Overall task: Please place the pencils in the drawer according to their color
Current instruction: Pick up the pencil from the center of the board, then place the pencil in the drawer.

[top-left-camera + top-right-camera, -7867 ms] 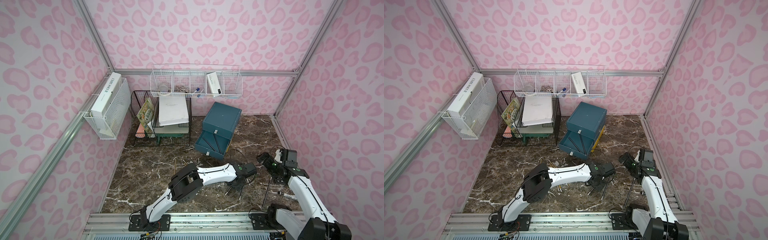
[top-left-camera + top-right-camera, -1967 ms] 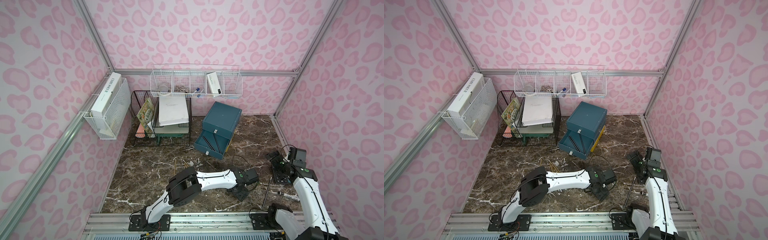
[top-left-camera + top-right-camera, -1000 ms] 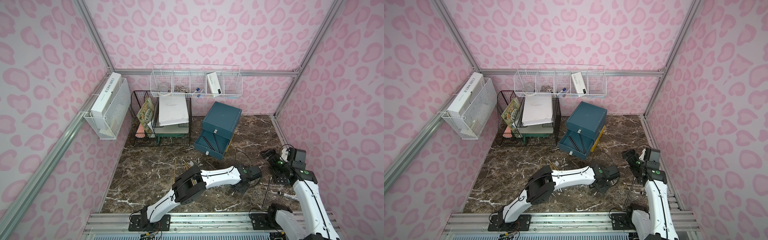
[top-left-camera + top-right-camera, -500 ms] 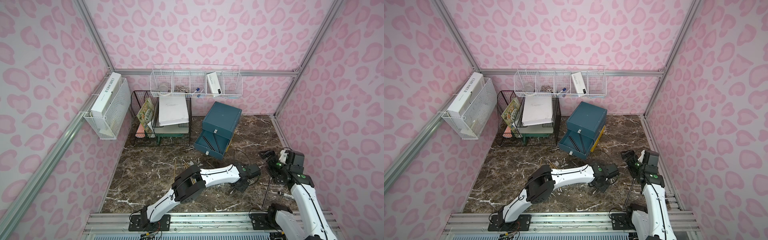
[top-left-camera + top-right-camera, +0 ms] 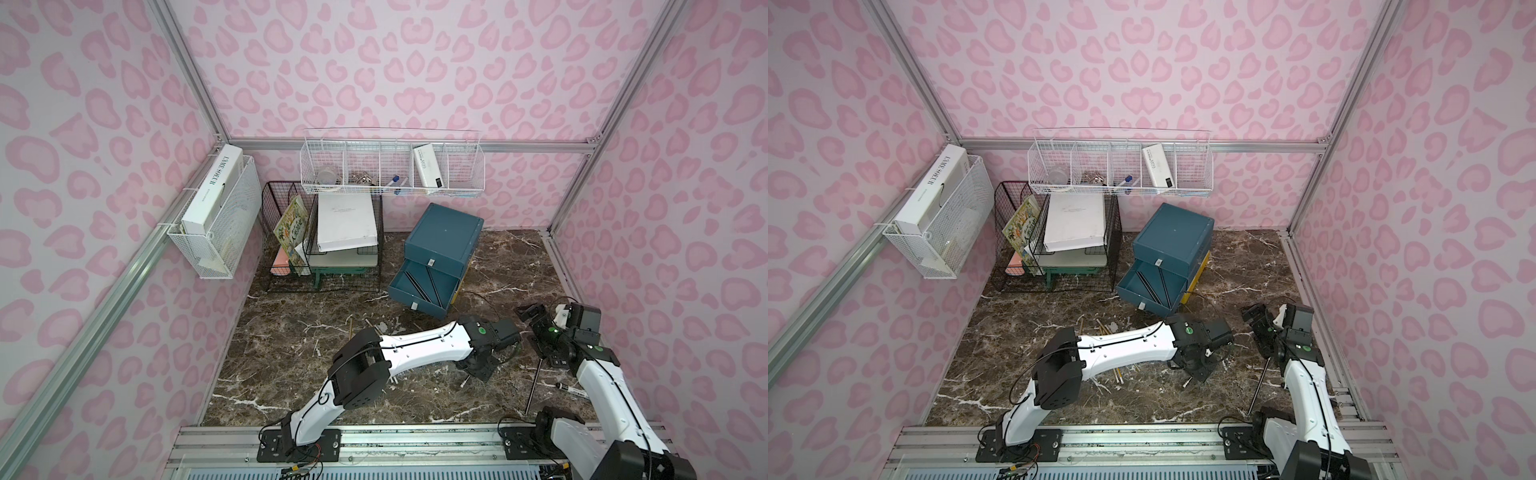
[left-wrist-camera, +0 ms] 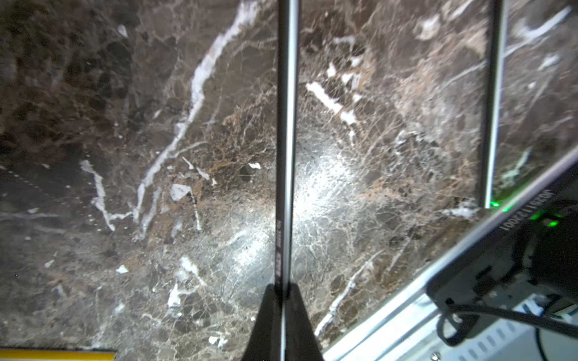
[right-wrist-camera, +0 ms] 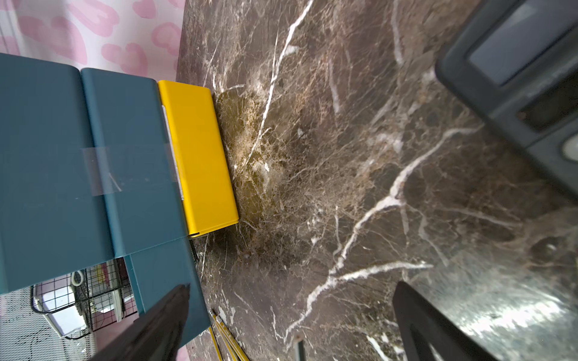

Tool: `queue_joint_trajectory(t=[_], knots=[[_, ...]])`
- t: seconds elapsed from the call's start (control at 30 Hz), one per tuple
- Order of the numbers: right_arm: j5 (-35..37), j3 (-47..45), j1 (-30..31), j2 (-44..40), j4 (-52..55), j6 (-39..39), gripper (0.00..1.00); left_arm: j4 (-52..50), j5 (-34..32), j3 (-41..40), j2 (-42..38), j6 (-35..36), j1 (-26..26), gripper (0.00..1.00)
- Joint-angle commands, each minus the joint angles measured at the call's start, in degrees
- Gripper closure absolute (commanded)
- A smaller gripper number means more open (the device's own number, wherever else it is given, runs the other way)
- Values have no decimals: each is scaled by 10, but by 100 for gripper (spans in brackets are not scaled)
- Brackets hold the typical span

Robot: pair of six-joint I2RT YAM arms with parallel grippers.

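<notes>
**Fig.** Black pencil [image 6: 286, 125] in the L gripper [image 6: 282, 292].

**Handling (judged).** The pencil is thin, stiff and light. Its glossy shaft carries a bright streak, so it is prob. slippery and apt to swivel or slide in a two-finger pinch. The best hold is across the shaft nr its middle, so neither end droops. Here a long stretch sticks out past the fingertips, and how much runs back behind them is hidden. The tip is likely brittle, so lay it down rather than drop it.

**Pencil vs tool.** The shaft sits in the slit betw. the two fingers, which are closed tight on it, and runs straight out ahead of them over the floor [image 6: 125, 156]. Can't tell whether it is lifted clear. In a top view the L gripper is tipped down at the floor and hides nearly all of the pencil.

**Surroundings.**
- **2nd pencil** [image 5: 534, 386]: also black, lies loose on the floor betw. the arms, roughly parallel to the held one.
- **R gripper** [image 7: 294, 287]: jaws spread wide, nothing in them, poised over bare floor near the cabinet [image 7: 47, 156] on the side of its yellow drawer [image 7: 200, 156].
- **Mid drawer** [image 5: 399, 286]: pulled out, w/ stored pencils [image 5: 417, 286], black, lying inside. Judged the destination; well apart from the L gripper.
- **Yellow pencils** [image 7: 226, 339]: on the floor near the cabinet.
</notes>
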State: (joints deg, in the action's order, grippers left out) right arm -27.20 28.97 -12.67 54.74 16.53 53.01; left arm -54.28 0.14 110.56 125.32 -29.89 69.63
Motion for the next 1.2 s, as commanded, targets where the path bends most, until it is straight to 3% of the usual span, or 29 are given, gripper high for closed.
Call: queue_joint_trajectory(t=[0.0,0.43,0.7,1.17], knots=[[-4,4,-2,8,-7,-18,0,-20,-1,7,-27,-8,-9,100],[18,26,-2,13,37,-63,0,-14,-6,-13,-174,-89,-92,100],[16,42,11,30,24,-37,0,90,-1,-124,-276,-184,-162,100],[45,42,87,42,-2,15,0,149,59,-172,-295,-381,-204,100]])
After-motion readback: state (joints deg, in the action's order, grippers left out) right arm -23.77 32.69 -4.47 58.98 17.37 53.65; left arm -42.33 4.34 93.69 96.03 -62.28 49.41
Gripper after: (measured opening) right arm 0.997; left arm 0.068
